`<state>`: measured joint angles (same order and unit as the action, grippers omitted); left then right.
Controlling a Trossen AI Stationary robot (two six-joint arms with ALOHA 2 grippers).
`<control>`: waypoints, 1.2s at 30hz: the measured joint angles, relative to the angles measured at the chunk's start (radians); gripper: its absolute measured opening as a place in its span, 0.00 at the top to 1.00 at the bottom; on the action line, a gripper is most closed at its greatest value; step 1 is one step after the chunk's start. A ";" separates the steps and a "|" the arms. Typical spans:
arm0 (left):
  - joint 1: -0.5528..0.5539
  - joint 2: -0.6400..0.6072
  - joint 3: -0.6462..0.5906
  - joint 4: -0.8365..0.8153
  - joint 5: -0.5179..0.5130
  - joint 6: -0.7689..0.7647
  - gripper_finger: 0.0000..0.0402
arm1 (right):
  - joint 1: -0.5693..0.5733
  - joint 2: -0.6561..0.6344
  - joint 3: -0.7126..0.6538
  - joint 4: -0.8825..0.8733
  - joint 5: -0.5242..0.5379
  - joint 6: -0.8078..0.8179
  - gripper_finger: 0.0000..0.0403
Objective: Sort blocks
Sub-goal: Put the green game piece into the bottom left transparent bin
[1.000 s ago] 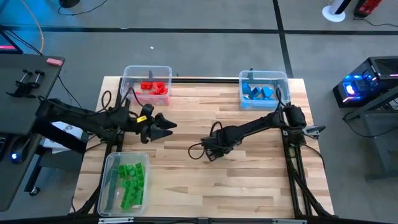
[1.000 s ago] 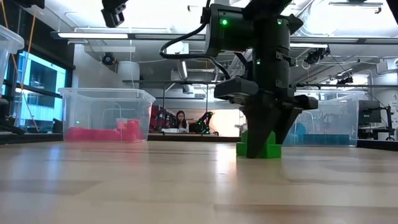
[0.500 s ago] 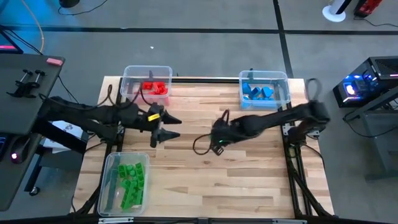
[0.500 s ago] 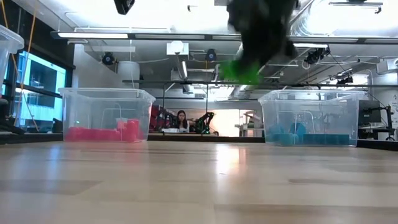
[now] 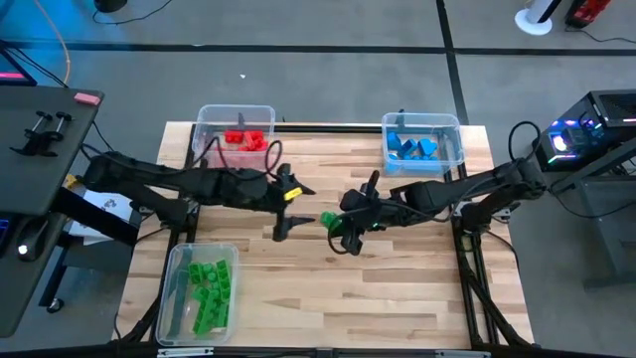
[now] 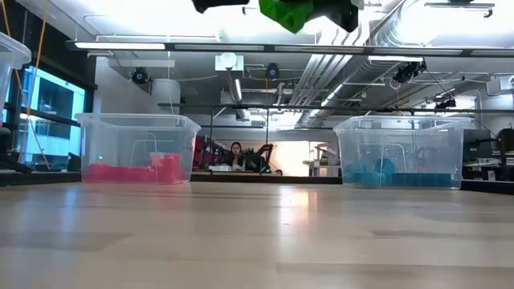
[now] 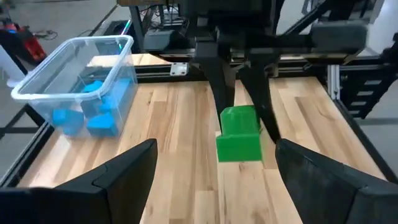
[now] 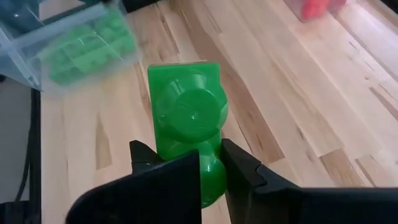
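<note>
Right gripper (image 5: 341, 231) above mid-bench, fingers clamped on a green block (image 8: 186, 134). The right wrist view shows the block pinched at its lower end only, most of its body standing clear beyond the fingertips. The low view has it well off the bench (image 6: 257, 241), at the top of the picture. Landmark for places: this held green block.

Left gripper (image 5: 289, 211) hovers just beside the block, on the side toward the red bin, fingers spread wide and holding nothing. In the left wrist view the block (image 7: 239, 132) sits ahead, between its two open fingers (image 7: 118, 171). Looks like a handover in the making; judgement only.

Risks from here:
- Grip is shallow. A fast swing or a nudge could pivot the block in the fingers or drop it on the bench.
- The two grippers are close. If the left one closes off-centre or comes in too far, it could knock the block or strike the right fingers.
- If the right gripper lets go before the left has closed, the block falls.

Farther off: the green bin (image 5: 202, 289) with green blocks lies well away from the block, past the left gripper at the bench's near corner. Red bin (image 5: 235, 135) and blue bin (image 5: 421, 144) stand at the far edge, one to each side. A carry that stops short of the green bin misses it altogether.
</note>
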<state>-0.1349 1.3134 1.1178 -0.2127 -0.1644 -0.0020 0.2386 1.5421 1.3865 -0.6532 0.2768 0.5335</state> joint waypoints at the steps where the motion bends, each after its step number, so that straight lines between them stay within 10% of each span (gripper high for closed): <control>1: 0.000 0.017 0.012 0.001 0.002 0.011 0.22 | 0.000 -0.001 0.000 0.005 0.001 -0.001 1.00; 22: -0.002 0.205 0.072 0.036 0.134 -0.171 0.24 | 0.018 0.040 0.000 0.051 0.012 -0.241 1.00; 36: 0.003 0.197 0.071 0.018 0.178 -0.225 0.75 | 0.018 0.041 0.000 0.052 0.010 -0.285 1.00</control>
<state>-0.1318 1.5101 1.1892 -0.1944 0.0136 -0.2268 0.2562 1.5829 1.3869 -0.6014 0.2864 0.2487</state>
